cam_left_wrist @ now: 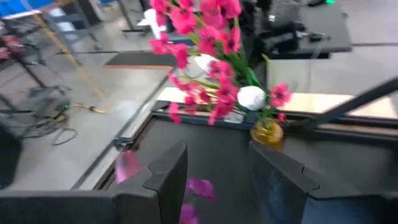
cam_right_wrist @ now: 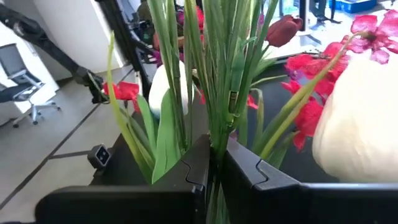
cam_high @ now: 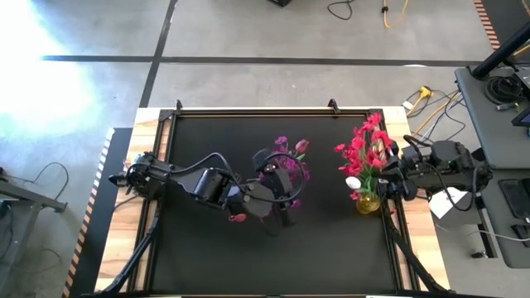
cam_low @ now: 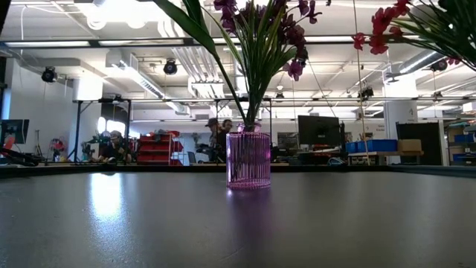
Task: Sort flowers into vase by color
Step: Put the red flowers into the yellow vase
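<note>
A ribbed purple glass vase (cam_low: 248, 158) stands mid-table with purple-magenta flowers (cam_high: 290, 161) in it. A yellow vase (cam_high: 368, 201) near the right edge holds red and pink flowers (cam_high: 364, 149) and white buds (cam_left_wrist: 251, 98). One small pink bloom (cam_high: 238, 218) hangs above the mat. My left gripper (cam_left_wrist: 217, 180) is open, hovering just near-side of the purple vase, with magenta blooms (cam_left_wrist: 200, 188) below it. My right gripper (cam_right_wrist: 217, 163) is shut on green stems of the bunch at the yellow vase. My right gripper pinches green flower stems (cam_right_wrist: 219, 140) between its two fingers, low on the stems, below the leaves and blooms. The fingers come level from the table's right, lying across the stems. The stems stand upright above the fingers; whether one or several are caught, I cannot tell.
A black mat (cam_high: 207, 257) covers the table inside a dark frame (cam_high: 248, 111), with wooden edges outside it. Bare mat lies toward the near edge and the far left. Cables and a desk stand beyond the right edge. People sit far back in the room.
</note>
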Robot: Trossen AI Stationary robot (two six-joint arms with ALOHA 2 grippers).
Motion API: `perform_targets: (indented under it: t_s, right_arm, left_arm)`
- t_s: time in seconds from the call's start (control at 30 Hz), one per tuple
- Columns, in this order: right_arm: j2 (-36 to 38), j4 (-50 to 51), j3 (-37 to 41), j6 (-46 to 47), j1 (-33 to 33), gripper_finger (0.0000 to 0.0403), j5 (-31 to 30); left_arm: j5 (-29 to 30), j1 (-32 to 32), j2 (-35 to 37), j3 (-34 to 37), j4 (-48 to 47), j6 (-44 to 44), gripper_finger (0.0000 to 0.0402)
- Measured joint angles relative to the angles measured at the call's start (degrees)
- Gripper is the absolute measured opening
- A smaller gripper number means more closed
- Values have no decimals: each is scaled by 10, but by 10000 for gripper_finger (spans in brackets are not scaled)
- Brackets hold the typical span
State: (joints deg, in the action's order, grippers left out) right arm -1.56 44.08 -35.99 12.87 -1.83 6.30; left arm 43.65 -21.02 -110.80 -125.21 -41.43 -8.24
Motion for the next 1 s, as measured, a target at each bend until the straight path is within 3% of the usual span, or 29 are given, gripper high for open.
perform_targets:
  t_s: [0.33,0.67,1.0]
  right_arm:
    - [0,-2,0,-9,0,24,27]
    - [6,6,0,36,0,13,30]
    - [13,-57,5,11,0,10,123]
  left_arm:
    - [-72,-10,0,0,0,15,157]
    - [-73,-24,-28,0,6,6,157]
    - [-74,-32,-57,1,11,0,157]
